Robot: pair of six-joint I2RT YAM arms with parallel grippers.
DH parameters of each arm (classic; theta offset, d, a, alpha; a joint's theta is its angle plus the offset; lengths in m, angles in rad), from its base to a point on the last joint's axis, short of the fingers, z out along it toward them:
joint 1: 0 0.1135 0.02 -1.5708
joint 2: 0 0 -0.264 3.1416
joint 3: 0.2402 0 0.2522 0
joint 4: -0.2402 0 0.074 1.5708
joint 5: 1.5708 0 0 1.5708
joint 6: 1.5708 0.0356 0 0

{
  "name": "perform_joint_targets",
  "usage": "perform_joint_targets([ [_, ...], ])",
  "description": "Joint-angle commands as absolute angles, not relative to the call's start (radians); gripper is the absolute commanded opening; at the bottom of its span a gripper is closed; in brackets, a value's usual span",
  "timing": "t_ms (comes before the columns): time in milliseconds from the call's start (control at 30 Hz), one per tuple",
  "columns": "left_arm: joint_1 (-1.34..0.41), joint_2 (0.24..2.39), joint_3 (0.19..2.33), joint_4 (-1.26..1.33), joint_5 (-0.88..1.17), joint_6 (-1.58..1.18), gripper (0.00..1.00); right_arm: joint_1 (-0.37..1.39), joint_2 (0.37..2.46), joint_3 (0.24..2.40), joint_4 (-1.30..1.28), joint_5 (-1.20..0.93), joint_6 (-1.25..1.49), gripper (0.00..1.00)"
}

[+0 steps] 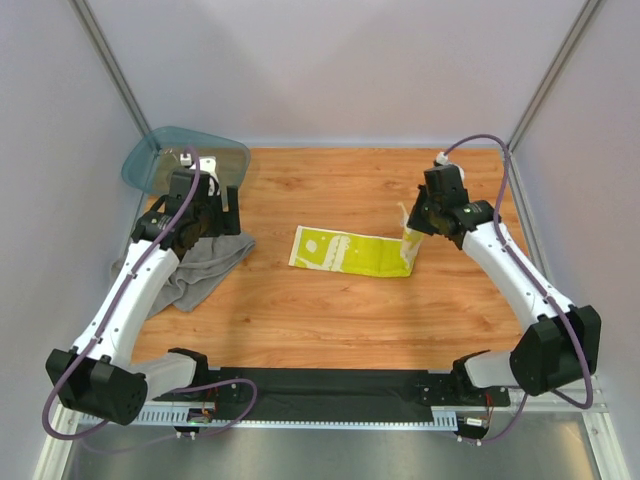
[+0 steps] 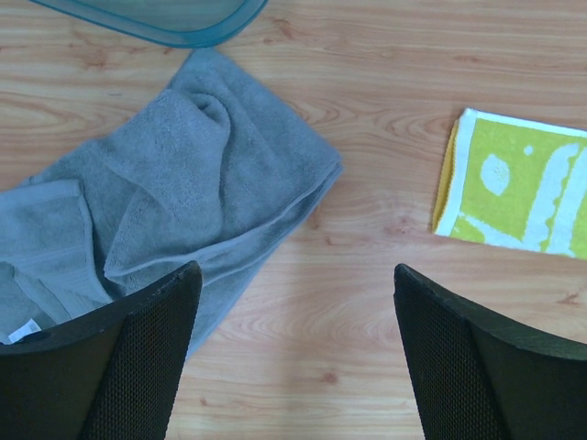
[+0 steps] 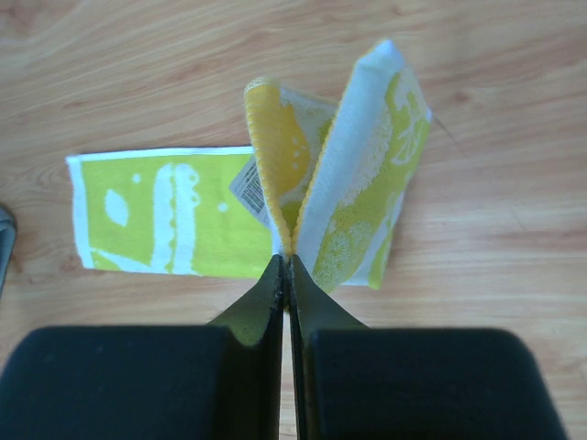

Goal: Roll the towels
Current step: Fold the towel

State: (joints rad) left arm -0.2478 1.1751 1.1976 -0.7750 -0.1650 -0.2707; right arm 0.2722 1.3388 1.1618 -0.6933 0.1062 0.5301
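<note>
I have my right gripper (image 3: 286, 261) pinched shut on the raised right end of the yellow-and-white cloth (image 3: 165, 220) mid-way across the table (image 1: 300, 310), no roll formed yet, while my left gripper (image 2: 295, 280) hangs wide open above the crumpled, unrolled grey towel (image 2: 183, 174) at far left.

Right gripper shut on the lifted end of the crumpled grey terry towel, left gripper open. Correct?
No. The right gripper is shut on the lifted end of the small yellow-and-white patterned cloth, not the grey terry towel; the right wrist view shows it. The left gripper is open.
</note>
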Motion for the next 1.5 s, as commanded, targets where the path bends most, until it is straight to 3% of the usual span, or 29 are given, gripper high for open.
perform_joint_targets([
  [0, -0.245, 1.147, 1.195, -0.773, -0.184, -0.261, 0.91, 0.376, 1.39, 1.265, -0.693, 0.169, 0.534, 0.0],
  [367, -0.245, 1.15, 1.189, -0.778, -0.238, -0.256, 0.91, 0.587, 1.615, 1.477, -0.692, 0.17, 0.535, 0.0],
  [1467, -0.245, 1.163, 1.186, -0.782, -0.252, -0.249, 0.9, 0.772, 1.985, 1.689, -0.608, 0.12, 0.566, 0.0],
])
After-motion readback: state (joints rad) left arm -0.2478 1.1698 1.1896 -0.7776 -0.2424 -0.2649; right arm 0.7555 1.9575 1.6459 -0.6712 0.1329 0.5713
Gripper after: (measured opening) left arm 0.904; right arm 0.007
